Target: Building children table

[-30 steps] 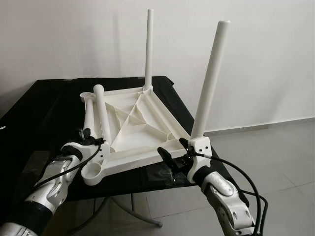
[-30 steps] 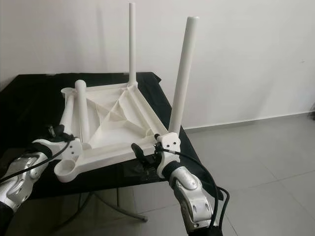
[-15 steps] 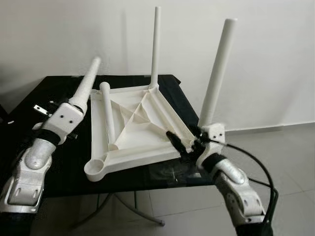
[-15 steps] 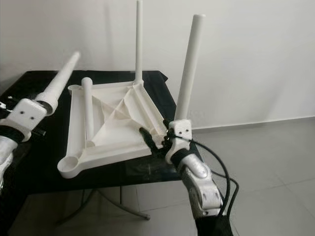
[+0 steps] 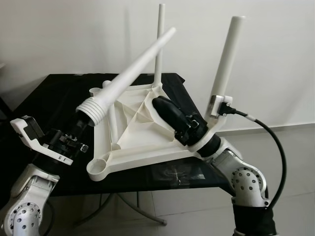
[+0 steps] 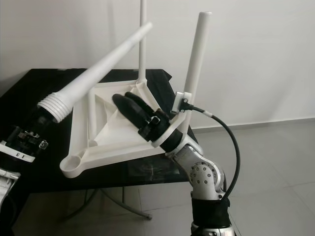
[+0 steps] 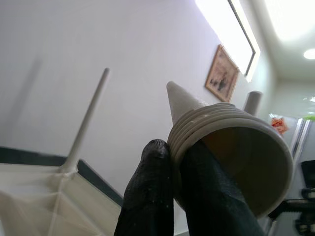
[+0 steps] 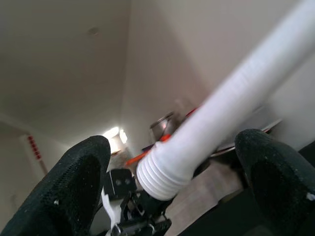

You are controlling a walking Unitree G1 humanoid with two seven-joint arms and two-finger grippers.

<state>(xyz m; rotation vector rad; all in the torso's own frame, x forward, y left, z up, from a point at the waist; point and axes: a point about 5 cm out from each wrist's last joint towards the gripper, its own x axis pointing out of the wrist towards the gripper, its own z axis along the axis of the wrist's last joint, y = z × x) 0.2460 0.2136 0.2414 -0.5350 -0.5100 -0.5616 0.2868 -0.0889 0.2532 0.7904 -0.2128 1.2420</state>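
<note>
An upturned white plastic tabletop (image 5: 142, 150) lies on a black table (image 5: 54, 98). Two white legs stand upright in it, a far leg (image 5: 160, 44) and a near right leg (image 5: 225, 59). Another leg (image 6: 91, 123) lies along its left side. The near left socket (image 5: 97, 169) holds nothing. My left gripper (image 5: 78, 129) is shut on the threaded end of a loose leg (image 5: 133, 69), which slants up over the tabletop. Its fingers (image 7: 152, 196) pinch the hollow rim (image 7: 231, 142). My right gripper (image 6: 124, 97) hovers open above the tabletop, pointing at that leg, apart from it.
The tabletop's near edge sits back from the black table's front. A white wall stands close behind. Grey tiled floor (image 5: 295, 162) spreads to the right. A black cable (image 5: 275, 147) loops off my right wrist.
My left arm has swung the loose leg from the left up across the tabletop. My right gripper has left the near right corner, risen and turned toward the leg.
</note>
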